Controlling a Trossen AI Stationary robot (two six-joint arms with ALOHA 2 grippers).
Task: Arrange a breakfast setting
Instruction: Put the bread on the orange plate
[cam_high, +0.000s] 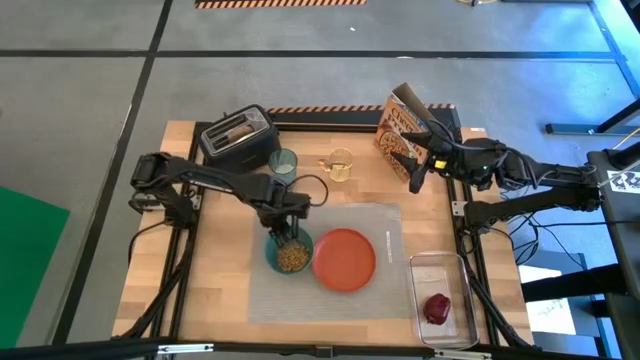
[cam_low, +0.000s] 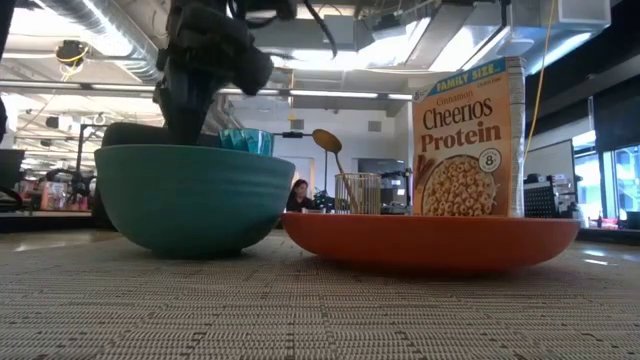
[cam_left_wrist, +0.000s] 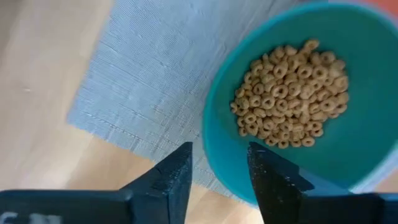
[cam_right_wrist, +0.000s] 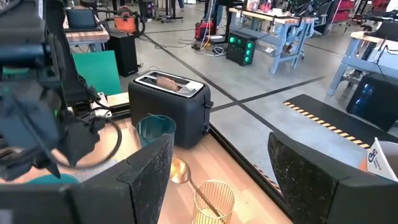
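A teal bowl with cereal rings stands on the grey placemat beside the round orange plate. My left gripper is open above the bowl's far rim, pointing down, with one finger inside the rim and one outside. My right gripper is open and empty, next to the cereal box. The teal cup stands by the toaster. The gold spoon stands in a small holder. The toast sits in the toaster. The red fruit lies in the clear tray. My left gripper straddles the bowl's rim from above, fingers pointing down, one finger over the bowl's inside and one outside. I cannot tell whether either finger touches the rim. The bowl stands upright on the placemat.
The black toaster stands at the far left of the table. The clear tray is at the near right, off the placemat. Bare wood lies to the left of the placemat.
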